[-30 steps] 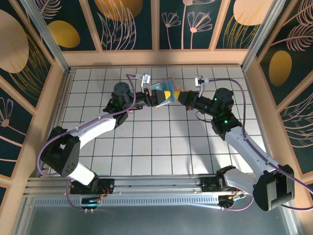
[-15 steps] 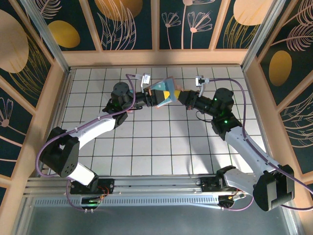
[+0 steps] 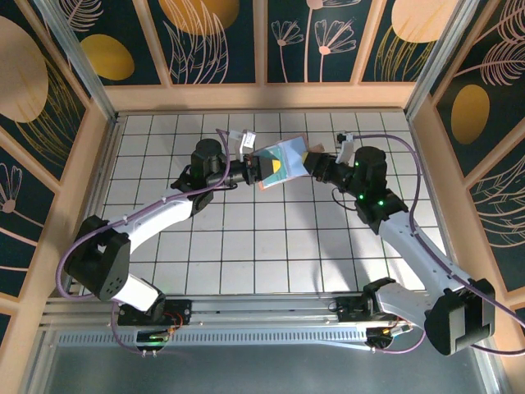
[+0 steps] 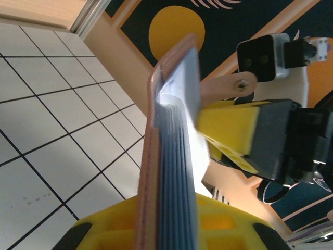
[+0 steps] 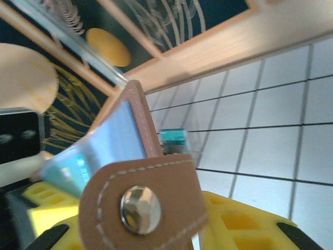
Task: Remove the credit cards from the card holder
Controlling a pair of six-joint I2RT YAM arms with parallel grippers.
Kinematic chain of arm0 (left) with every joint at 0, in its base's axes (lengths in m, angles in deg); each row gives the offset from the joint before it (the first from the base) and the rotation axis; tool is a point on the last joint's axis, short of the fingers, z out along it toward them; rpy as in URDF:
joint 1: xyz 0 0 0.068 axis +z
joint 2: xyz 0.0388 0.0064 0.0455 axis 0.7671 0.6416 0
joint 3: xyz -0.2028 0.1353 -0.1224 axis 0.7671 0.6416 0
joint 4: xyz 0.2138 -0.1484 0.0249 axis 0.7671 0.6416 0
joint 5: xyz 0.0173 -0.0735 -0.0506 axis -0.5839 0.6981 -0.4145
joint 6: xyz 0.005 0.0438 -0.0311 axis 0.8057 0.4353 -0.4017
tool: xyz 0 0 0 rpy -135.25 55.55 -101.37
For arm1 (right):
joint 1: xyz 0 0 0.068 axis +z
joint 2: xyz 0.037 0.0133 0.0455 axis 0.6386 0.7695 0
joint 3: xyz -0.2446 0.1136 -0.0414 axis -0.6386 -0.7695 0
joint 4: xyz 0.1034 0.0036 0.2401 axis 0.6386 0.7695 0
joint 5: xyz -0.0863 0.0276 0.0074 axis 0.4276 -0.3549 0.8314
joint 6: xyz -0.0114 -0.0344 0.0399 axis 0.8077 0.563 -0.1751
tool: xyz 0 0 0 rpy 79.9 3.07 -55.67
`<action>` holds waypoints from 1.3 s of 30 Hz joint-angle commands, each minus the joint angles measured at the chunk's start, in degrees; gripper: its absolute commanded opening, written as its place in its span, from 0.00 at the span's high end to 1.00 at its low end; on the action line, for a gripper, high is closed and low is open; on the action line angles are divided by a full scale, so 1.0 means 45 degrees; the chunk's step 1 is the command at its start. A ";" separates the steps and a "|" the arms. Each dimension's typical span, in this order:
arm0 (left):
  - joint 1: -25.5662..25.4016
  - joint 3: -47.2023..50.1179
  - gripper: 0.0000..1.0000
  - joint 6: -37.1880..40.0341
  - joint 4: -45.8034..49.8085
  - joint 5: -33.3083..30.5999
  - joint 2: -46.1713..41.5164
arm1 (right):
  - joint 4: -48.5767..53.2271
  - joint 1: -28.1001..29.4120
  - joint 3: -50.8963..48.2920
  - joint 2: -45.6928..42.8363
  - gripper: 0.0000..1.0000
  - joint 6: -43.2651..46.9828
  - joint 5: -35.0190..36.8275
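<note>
We see the left fingers [image 4: 229, 221] clenched on the card holder [image 4: 174, 146]. They pinch its lower edge, so it stands up edge-on out of the yellow pads. Its pinkish-brown cover is to one side and the grey-blue leaves fan slightly beside it. The right fingers [image 4: 229, 125] are close to the holder's grey-blue inner side from across. In the right wrist view the right fingers [image 5: 244, 219] are opening behind the holder's brown snap tab [image 5: 139, 205], which hangs in front of the yellow pads with its metal stud facing the camera. Above the tab the holder [image 5: 117, 138] opens toward the left arm. A teal thing lies on the tabletop past the brown edge and is blurred, so we cannot tell what it is.

From above, the two arms meet over the far middle of the tiled tabletop [image 3: 246, 238]. The holder [image 3: 283, 156] is held open in the air between them, well clear of the tiles, with its blue inside tilted upward.
</note>
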 commanded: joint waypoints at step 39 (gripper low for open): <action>-0.0846 0.1322 0.83 0.0237 0.0565 -0.1281 0.4046 | 0.2019 0.0411 -0.0157 0.1944 0.63 -0.0313 0.2469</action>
